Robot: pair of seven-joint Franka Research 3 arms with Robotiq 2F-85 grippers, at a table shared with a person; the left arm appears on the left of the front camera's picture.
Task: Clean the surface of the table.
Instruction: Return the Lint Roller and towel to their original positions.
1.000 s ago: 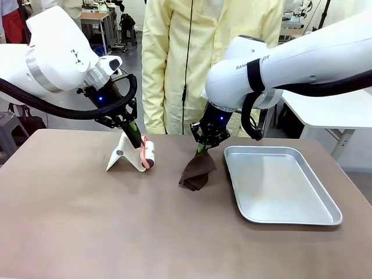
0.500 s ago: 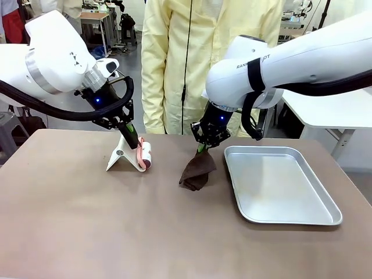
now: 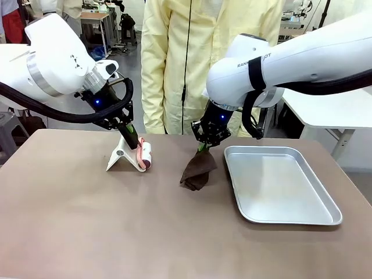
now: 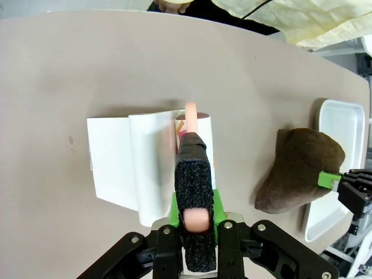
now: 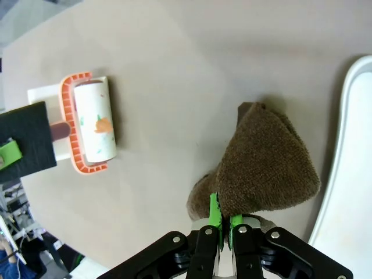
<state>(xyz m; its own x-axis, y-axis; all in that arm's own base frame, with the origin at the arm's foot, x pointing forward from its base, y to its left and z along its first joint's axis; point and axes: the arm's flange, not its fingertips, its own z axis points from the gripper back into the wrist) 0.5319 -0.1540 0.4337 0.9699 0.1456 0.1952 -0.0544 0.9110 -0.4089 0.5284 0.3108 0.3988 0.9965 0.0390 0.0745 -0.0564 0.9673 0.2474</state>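
Note:
The grey-brown table [image 3: 116, 221] carries a white folded stand [image 3: 119, 154]. My left gripper [image 3: 131, 135] is shut on the black-wrapped handle of a lint roller [image 3: 146, 156], whose white roll rests against that stand. The left wrist view has the handle between the green pads of the left gripper [image 4: 195, 215], with the roller [image 4: 192, 125] lying over the stand [image 4: 116, 157]. My right gripper [image 3: 203, 146] is shut on the top of a brown cloth [image 3: 197, 171], which hangs down with its lower end on the table. Seen from the right wrist, the cloth [image 5: 267, 168] is pinched between the green pads of the right gripper [image 5: 221, 218].
A silver metal tray [image 3: 279, 186] lies on the right of the table, just beside the cloth. A person in a yellow coat [image 3: 192, 58] stands at the far edge. The front half of the table is open surface.
The left arm has shifted slightly left and back, and the roller has moved a touch with it. The right arm and the cloth have stayed put.

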